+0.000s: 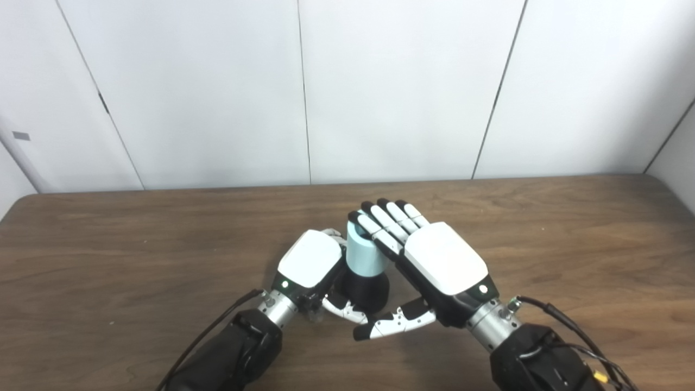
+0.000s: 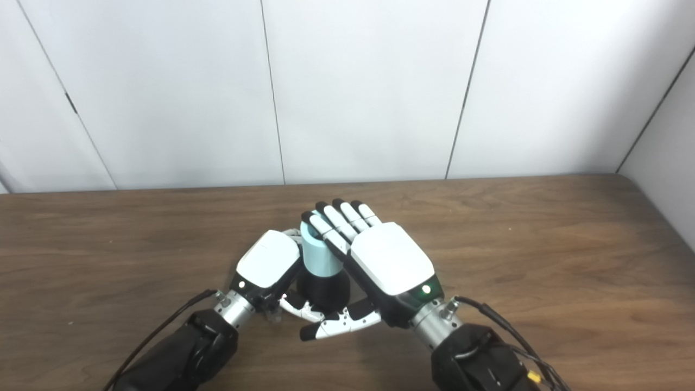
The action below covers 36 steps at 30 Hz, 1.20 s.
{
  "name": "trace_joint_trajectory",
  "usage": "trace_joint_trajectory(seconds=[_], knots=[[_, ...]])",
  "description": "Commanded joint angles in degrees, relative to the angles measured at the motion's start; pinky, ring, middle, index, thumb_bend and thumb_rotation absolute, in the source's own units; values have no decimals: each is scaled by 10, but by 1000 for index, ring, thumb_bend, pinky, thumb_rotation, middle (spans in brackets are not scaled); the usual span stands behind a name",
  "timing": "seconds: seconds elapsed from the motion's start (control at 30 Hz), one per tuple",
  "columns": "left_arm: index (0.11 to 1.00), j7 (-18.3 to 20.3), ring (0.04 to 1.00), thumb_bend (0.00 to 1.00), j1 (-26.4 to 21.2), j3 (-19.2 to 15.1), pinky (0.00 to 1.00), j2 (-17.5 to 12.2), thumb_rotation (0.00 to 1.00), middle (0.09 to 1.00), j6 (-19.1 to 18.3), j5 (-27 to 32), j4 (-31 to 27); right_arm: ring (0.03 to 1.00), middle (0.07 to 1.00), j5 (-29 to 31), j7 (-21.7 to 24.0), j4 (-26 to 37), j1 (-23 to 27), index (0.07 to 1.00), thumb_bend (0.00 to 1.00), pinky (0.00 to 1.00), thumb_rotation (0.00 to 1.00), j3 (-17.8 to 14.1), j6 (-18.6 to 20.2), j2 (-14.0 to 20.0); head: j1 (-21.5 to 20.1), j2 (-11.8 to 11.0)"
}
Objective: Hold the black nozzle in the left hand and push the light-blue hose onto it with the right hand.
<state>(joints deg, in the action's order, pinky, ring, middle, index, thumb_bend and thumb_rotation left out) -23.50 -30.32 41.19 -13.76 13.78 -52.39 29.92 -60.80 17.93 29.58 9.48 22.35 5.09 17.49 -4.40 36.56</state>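
Note:
The light-blue hose [image 1: 362, 251] stands upright on top of the black nozzle [image 1: 367, 290], whose wide base rests on the wooden table [image 1: 108, 244] at centre front. My left hand [image 1: 309, 259] is curled round the pair from the left, its thumb at the nozzle's base and its fingers mostly hidden behind. My right hand [image 1: 434, 260] comes in from the right with its fingers straight and flat, their tips lying over the hose's top rim. Its thumb stretches out low in front of the nozzle. In the right eye view the hose [image 2: 317, 252] shows between both hands.
Brown table surface spreads to both sides and behind the hands. White wall panels [image 1: 380, 87] rise just past the table's far edge. Black cables run along both forearms near the bottom of the picture.

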Motion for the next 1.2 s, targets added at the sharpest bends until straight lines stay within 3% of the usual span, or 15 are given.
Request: trace_joint_trajectory(seconds=[0.0,0.47,0.67,0.83,1.17], knots=[[504,48,484,501,110,55,682,18,0,428,4,-21,71,1000,954,23,114,-28,-34,906,891,1000,810,29,1,25,-1,0],[512,55,486,501,110,59,690,17,0,436,-4,-28,63,989,938,36,126,-54,-23,890,895,1000,820,53,4,36,3,0],[515,51,488,499,113,57,689,14,0,417,0,-25,59,1000,995,34,181,-68,-28,954,880,1000,924,77,29,42,1,2],[513,45,485,499,112,54,673,17,0,415,5,-21,65,1000,1000,33,183,-84,-30,973,871,997,994,92,34,44,-1,-1],[510,44,473,498,111,55,678,15,0,405,7,-23,69,1000,1000,38,189,-115,-25,997,867,1000,1000,105,48,48,-1,-2]])
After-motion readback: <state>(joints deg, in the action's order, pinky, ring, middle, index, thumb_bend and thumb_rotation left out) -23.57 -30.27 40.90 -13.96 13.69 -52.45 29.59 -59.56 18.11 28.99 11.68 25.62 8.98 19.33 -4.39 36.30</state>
